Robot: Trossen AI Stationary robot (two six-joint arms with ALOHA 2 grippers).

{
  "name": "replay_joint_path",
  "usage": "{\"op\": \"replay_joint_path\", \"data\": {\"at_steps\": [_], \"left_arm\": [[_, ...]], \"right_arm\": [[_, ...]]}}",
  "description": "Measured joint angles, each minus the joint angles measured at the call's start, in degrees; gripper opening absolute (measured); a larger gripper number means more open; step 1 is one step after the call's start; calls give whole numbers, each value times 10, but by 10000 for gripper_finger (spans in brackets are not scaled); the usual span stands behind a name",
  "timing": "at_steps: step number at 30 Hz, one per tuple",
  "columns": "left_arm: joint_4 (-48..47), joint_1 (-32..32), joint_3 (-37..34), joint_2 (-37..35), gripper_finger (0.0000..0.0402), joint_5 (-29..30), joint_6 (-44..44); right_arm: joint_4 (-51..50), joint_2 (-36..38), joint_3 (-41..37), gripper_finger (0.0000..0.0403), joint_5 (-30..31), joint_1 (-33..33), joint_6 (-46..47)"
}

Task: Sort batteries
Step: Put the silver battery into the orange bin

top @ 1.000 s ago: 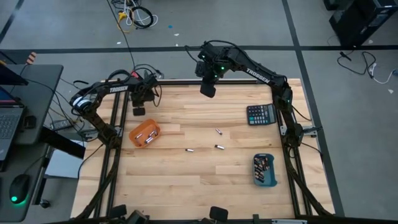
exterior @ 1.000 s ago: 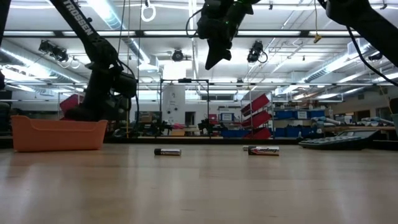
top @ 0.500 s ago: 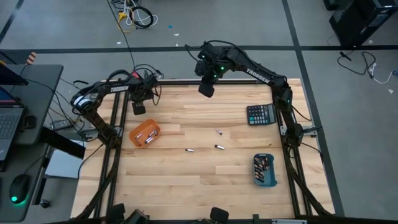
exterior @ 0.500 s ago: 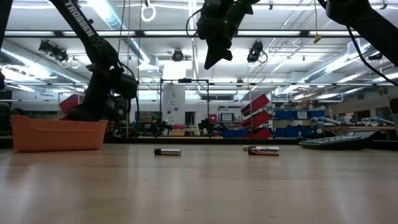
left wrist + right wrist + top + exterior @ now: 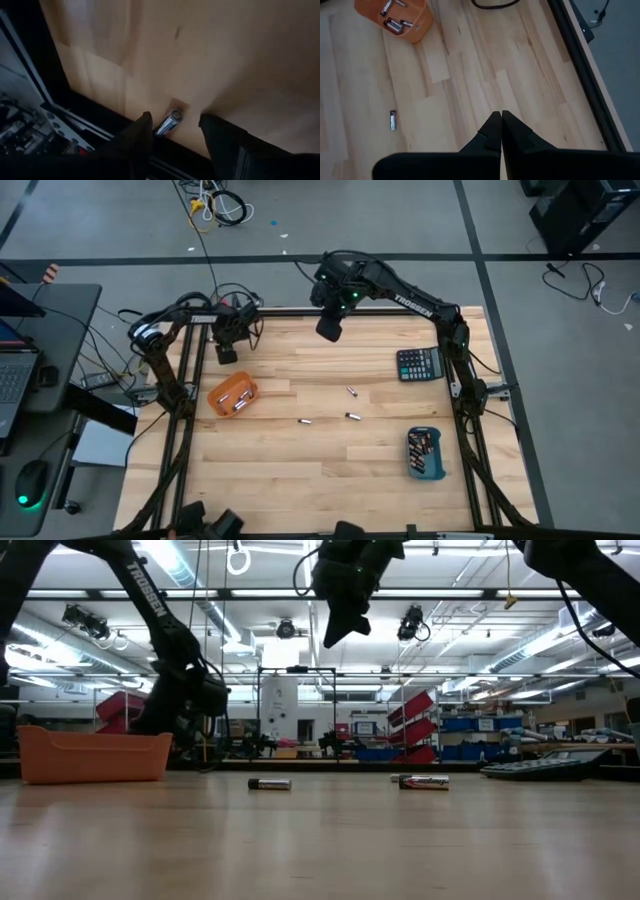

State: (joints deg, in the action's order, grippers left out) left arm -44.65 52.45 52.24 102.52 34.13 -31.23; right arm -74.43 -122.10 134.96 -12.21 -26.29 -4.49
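My left tool [image 5: 172, 132] stands apart around a battery [image 5: 169, 122] at the surface [image 5: 330, 470] edge. A clumsy close could knock it off. My right tool [image 5: 498, 122] is pressed together, waiting.

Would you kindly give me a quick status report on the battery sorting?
Left pincer open over a battery at the table's far-left edge. Right pincer shut, raised, empty. Three batteries loose mid-table; nothing blocking.

arms: dark, jointed | markings: white lettering on links | cables: black loops | right wrist: green light
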Motion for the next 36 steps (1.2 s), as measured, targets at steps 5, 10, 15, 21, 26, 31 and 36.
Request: {"op": "replay_joint_path", "data": {"at_steps": [5,10,15,21,26,31,36], "left_arm": [[-7,0,10,16,177,6,5],[-13,7,10,17,172,-17,-31],[-14,11,11,17,152,-29,-45],[-17,15,13,18,122,-38,-45],[-15,17,13,18,88,-38,-63],[-14,18,12,19,59,-40,-103],[-21,19,23,20,51,-47,-88]], "right_arm": [[7,0,0,1,0,6,3],[20,0,0,1,0,7,3],[21,0,0,1,0,7,3],[22,0,0,1,0,7,3],[24,0,0,1,1,7,0],[24,0,0,1,1,7,-4],[26,0,0,1,1,7,-14]]}}
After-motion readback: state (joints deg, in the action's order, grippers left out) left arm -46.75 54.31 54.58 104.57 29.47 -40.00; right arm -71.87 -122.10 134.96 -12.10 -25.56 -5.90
